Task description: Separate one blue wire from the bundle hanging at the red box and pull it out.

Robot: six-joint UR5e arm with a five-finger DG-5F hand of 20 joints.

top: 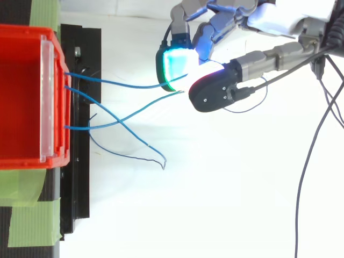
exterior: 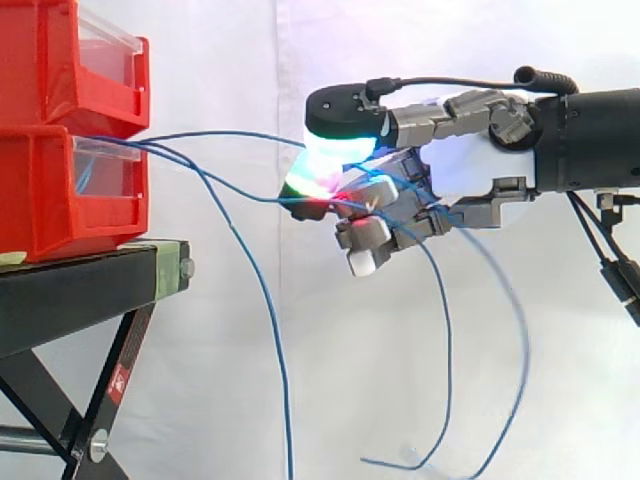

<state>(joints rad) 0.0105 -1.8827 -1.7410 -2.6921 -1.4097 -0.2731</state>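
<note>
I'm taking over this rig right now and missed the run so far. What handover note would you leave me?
Robot hand: fingers curled, shut on a blue wire, out to the side of the lower red bin, at about its height.
Things: the wire runs from the bin's front to the fingers. A second strand also runs to the hand; one other hangs loose off the bin, which sits on the black stand.
Done: wire grasped; I cannot tell how many strands pass through the fingers.
Left: the wire's end is at the bin; pull it out without dragging the others.
</note>
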